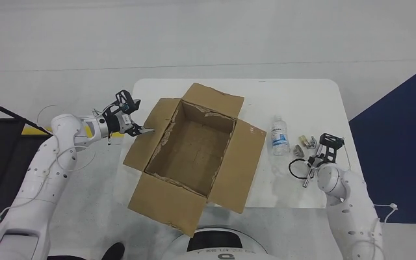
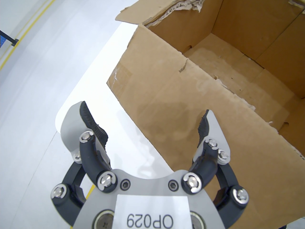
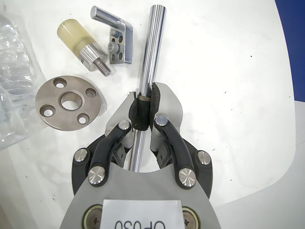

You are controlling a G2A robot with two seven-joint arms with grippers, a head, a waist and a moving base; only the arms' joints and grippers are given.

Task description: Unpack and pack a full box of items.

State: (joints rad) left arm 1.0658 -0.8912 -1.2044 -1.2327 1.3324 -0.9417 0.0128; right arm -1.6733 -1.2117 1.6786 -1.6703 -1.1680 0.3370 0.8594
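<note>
Tabletop (image 1: 292, 97) was white with rounded corners, and an open cardboard box (image 1: 195, 153) sat mid-table with its flaps spread. By the box's outer flap, the left gripper (image 2: 145, 110) hovered with fingers released. Near the right edge, the right gripper (image 3: 145, 94) clenched a steel rod (image 3: 155, 36) beside a round flange (image 3: 68, 103).

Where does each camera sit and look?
Top view: above the arms, looking down at table and open box; both arms show.
Left wrist view: on the left arm, facing the box's flap; open left gripper shows.
Right wrist view: on the right arm, facing the table; right gripper, holding a steel rod, shows.
Shared: top and left wrist views both see the box.
</note>
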